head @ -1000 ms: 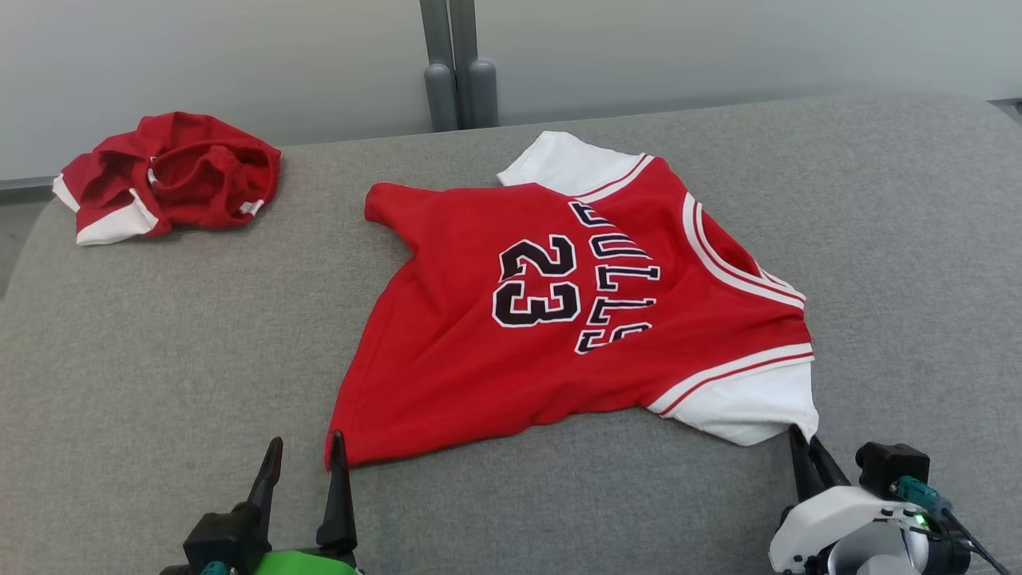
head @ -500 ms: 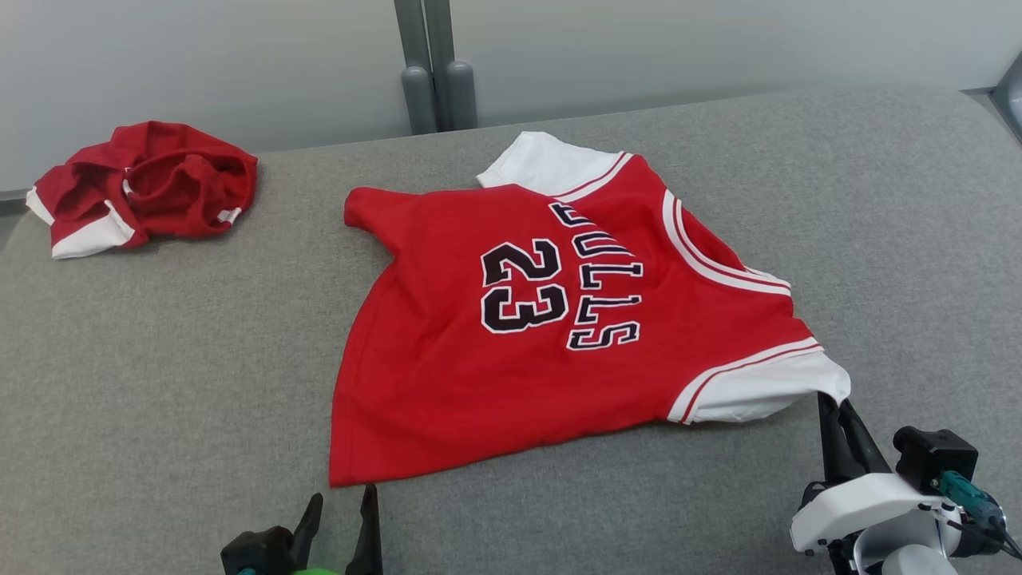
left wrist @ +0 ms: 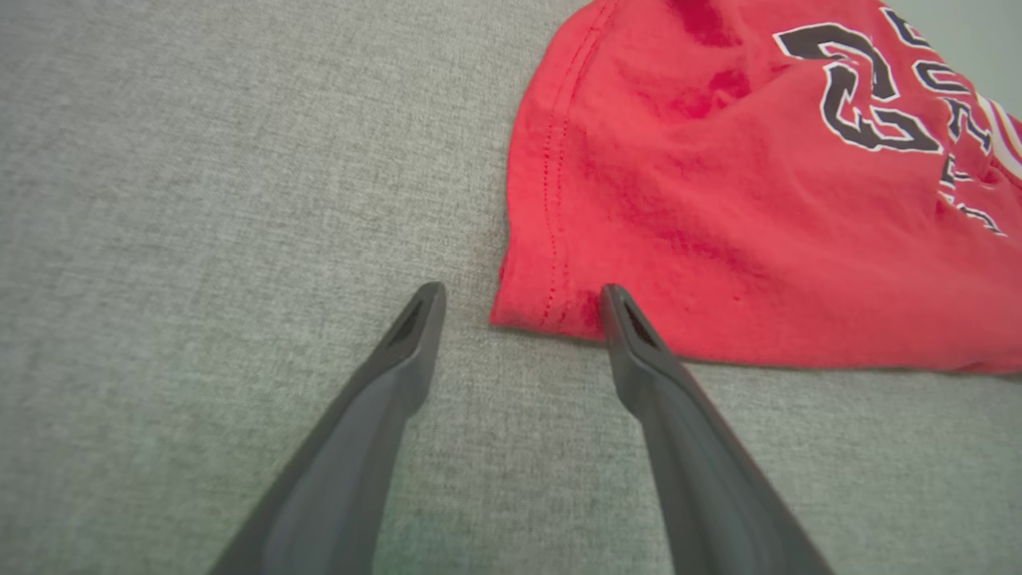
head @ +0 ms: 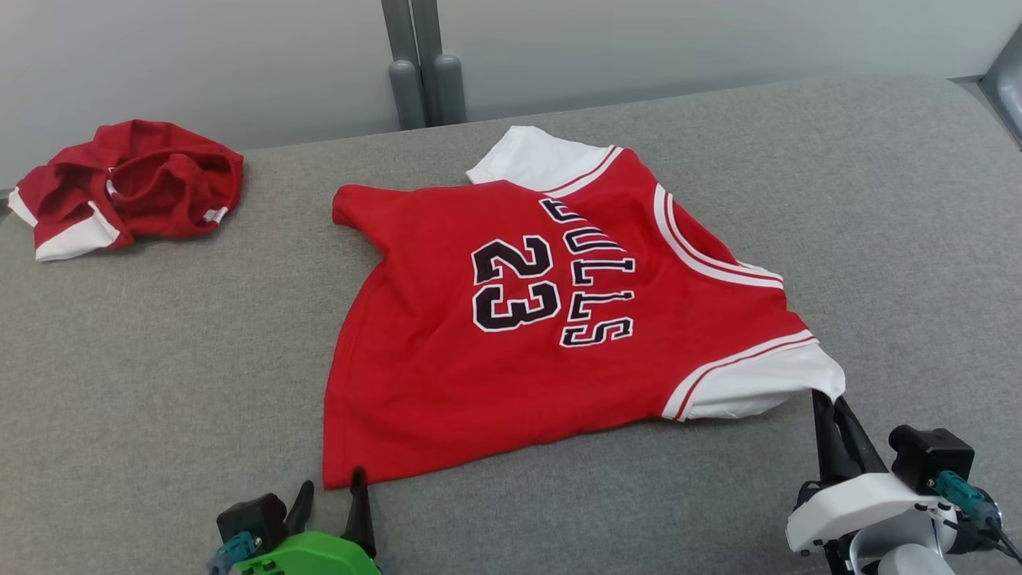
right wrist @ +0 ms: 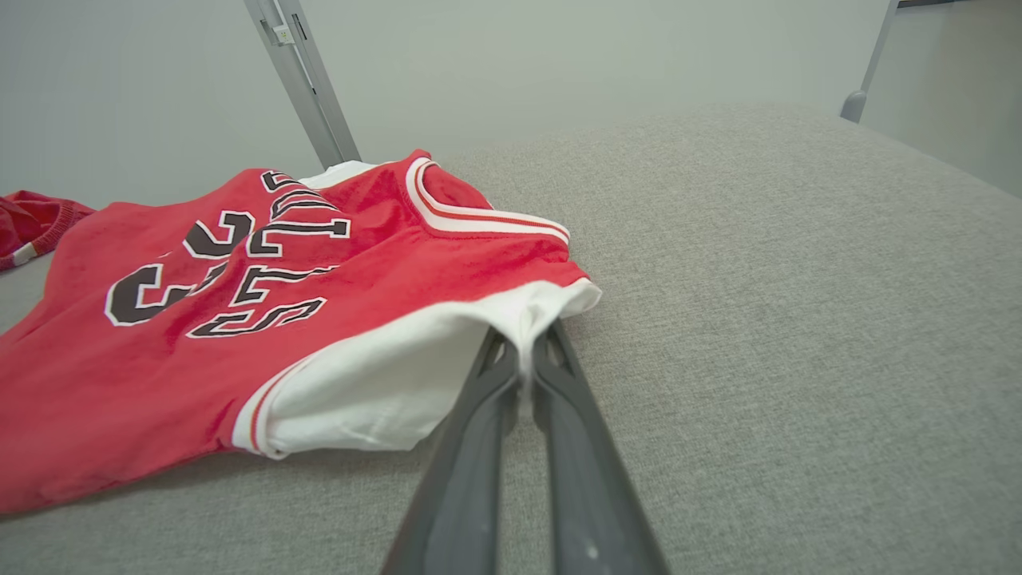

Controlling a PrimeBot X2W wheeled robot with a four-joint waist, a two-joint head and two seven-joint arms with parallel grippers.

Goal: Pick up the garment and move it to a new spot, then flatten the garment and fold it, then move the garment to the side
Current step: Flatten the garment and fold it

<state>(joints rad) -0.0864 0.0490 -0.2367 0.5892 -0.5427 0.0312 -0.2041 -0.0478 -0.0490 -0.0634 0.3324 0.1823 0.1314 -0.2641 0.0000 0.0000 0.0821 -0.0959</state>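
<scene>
1. Garment: a red jersey [head: 511,319] with white sleeves and dark "23" lettering lies spread, printed side up, across the centre of the grey fabric-covered counter [head: 878,200]. Its hem faces the lower left of the head view and its collar the right. The body shows shallow wrinkles and is not fully flat.

2. Right gripper [head: 822,399]: at the lower right of the head view. The fingers are pressed together on the edge of the jersey's near white sleeve [right wrist: 383,375]. The right wrist view shows white cloth pinched between the two tips and the sleeve raised slightly off the counter there.

3. Left gripper [left wrist: 520,291]: at the bottom of the head view, left of centre. The fingers stand wide apart and hold nothing. In the left wrist view one fingertip [left wrist: 619,307] sits at the jersey's stitched hem corner. The other rests over bare counter just beside it.

4. Other items: a second red-and-white garment [head: 128,188] lies crumpled at the upper left, well apart from the jersey. Grey upright posts [head: 423,80] stand behind the counter's far edge.
</scene>
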